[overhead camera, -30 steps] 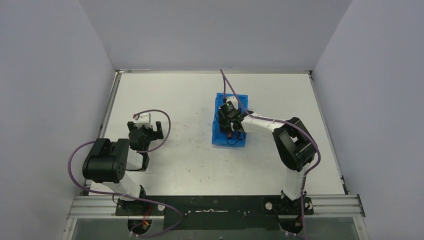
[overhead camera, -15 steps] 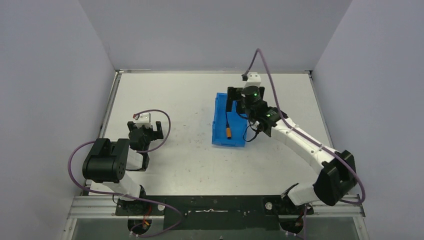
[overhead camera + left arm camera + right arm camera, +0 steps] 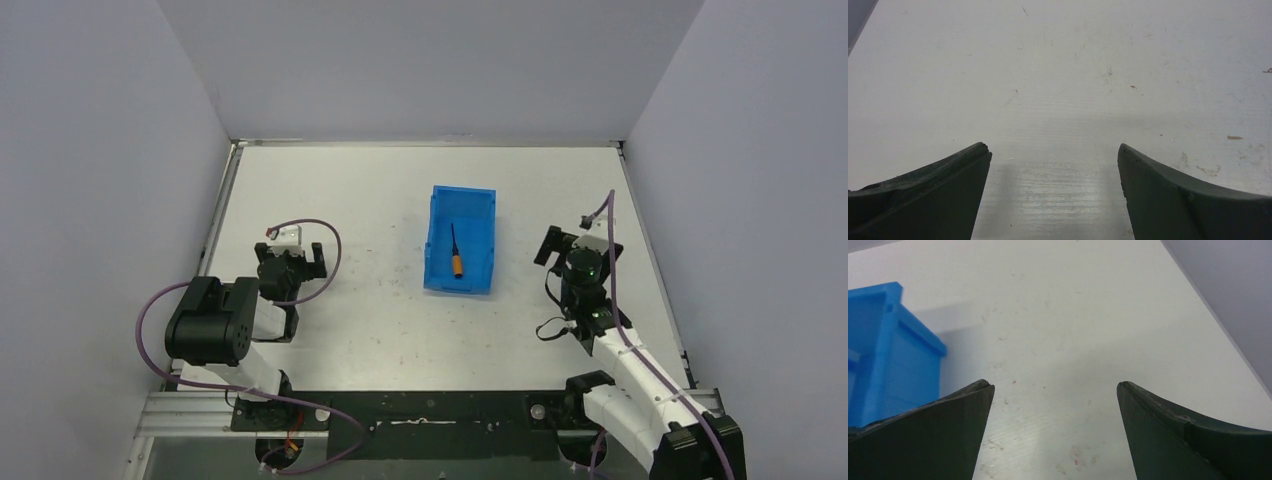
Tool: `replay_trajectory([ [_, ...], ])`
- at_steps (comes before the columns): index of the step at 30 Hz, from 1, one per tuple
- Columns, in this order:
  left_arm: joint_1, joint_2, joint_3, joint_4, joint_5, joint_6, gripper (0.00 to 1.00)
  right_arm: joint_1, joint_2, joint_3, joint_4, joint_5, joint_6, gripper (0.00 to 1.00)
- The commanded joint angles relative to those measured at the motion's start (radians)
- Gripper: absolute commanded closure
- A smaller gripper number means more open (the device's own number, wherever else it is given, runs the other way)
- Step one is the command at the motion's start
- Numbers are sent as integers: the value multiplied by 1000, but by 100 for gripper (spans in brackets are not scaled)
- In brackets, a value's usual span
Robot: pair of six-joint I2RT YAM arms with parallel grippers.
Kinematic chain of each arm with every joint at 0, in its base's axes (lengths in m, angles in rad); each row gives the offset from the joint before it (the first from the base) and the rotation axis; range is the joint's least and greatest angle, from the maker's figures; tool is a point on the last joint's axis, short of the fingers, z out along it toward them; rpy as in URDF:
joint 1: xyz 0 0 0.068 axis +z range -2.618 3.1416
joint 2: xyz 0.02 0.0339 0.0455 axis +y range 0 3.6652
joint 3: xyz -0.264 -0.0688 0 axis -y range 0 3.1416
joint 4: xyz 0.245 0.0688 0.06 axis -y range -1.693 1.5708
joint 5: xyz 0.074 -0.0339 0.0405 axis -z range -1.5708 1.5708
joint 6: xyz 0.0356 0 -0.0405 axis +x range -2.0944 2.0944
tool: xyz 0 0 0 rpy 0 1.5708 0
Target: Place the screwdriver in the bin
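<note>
Left pincer [image 3: 1053, 152]: released. I see its two dark fingers standing wide apart over the bare white counter [image 3: 1063, 75], with nothing between them. In the overhead view this pincer sits on the left half of the counter, and the task's things are well off to its right.

Right pincer [image 3: 1054, 390]: also released, with its fingers spread wide and gripping nothing. Only scuffed counter shows between them. Seen from above, it stands close to the counter's right edge.

Bin [image 3: 434, 246]: it stands upright on the counter, to the left of the right pincer and slightly beyond it, apart from it. The right wrist camera catches one blue corner and a side wall at its left margin.

Screwdriver [image 3: 456, 252]: it lies flat on the bin's floor. Its orange handle is toward the bin's near wall and its thin black shaft points toward the far wall. Neither pincer touches it.
</note>
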Motion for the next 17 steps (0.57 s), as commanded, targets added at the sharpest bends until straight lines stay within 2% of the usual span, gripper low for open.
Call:
replay_trajectory([
  [1, 6, -7, 19, 67, 12, 0, 3, -51, -105, -175, 336, 23, -72, 0],
  [7, 6, -6, 19, 67, 11, 0, 3, -65, -134, -343, 508, 13, -95, 0],
  [17, 6, -7, 18, 69, 9, -3, 3, -67, -156, -371, 546, -15, -100, 0],
])
